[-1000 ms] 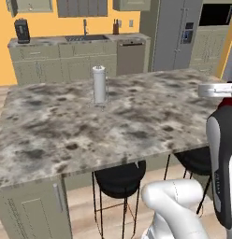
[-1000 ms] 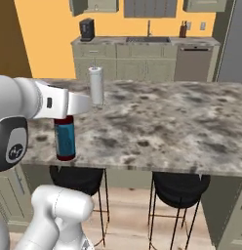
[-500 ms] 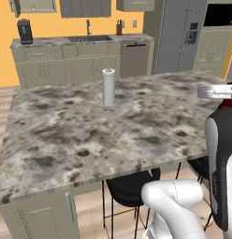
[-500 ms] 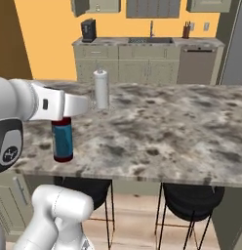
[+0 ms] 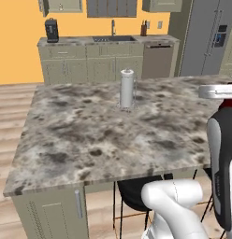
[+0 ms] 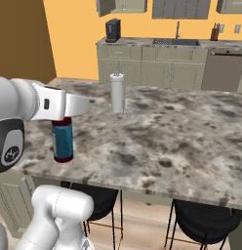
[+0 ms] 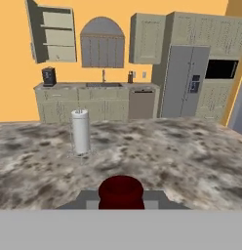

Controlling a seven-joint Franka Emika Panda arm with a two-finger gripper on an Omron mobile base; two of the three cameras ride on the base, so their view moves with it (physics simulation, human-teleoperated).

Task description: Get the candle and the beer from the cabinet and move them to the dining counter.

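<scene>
Beer (image 6: pixel 63 141) was clamped in the closed pincer (image 6: pixel 64 117) by its neck, upright, long axis vertical, red cap (image 7: pixel 121 191) on top. It hung at the near left edge of the dining counter (image 6: pixel 181 141); whether its base touched the top could not be told. Paper-towel roll (image 5: pixel 127 88) stood upright further in on the counter. Hand view looked down onto the cap and showed an open wall cabinet (image 7: pixel 50 36) far left with bare shelves. Right base view gave the bottle's side and label. Coffee machine (image 6: pixel 112 30) sat on the far wall counter.
</scene>
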